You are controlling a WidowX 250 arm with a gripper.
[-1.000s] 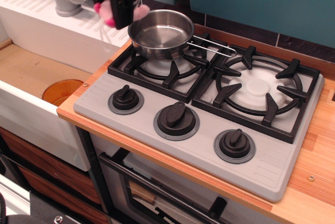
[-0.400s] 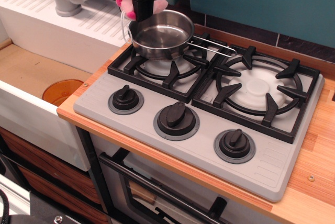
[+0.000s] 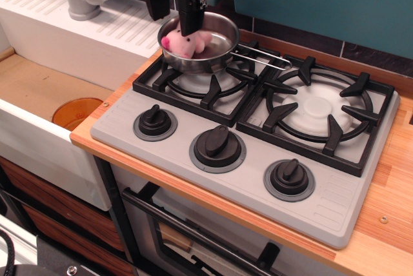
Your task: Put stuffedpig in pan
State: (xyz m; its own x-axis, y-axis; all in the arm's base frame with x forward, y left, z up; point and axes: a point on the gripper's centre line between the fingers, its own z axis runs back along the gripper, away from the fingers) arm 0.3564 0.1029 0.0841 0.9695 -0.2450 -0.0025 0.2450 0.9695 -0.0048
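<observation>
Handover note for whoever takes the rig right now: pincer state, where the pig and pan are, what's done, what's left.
Pincer: open, fingers spread, just above the pan's back-left rim, one finger in front of the pig.
Stuffedpig: lying inside the pan, released.
Pan: on the left burner grate, handle pointing right.
Done: pig is in the pan.
Left: probably just lift the arm clear without bumping the pan.

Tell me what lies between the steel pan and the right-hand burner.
Only the pan's thin wire-loop handle, reaching from the round shiny steel pan across the black grate toward the right-hand burner's white cap; the single view shows it.
</observation>
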